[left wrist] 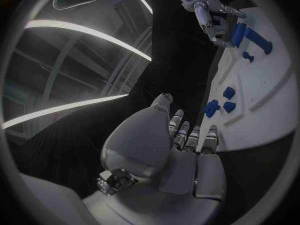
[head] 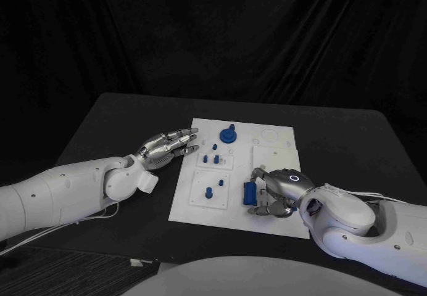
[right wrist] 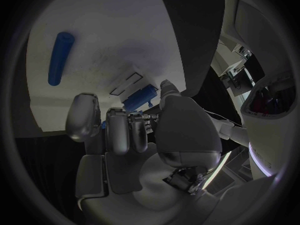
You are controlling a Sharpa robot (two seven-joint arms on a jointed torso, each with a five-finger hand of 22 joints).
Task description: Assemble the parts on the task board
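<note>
Curling over a blue block (head: 250,194), right hand (head: 277,192) hides its grip, left hand (head: 166,148) released.

Room dim, backdrop black. Board (head: 233,213) is white, no glare. Ceiling light strips (left wrist: 87,35) flare; fisheye bends wrist views at rims.

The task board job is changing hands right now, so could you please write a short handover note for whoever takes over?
Left hand: holds nothing, fingers apart, just off the task board's left edge.
Right hand: fingers curled at the flat blue block near the board's front right; a firm hold cannot be confirmed.
Parts: round blue piece at the far edge, small blue pegs mid-board, another blue part front left.
Done: unclear. Left: assembly of the parts, apparently starting with the block.
</note>
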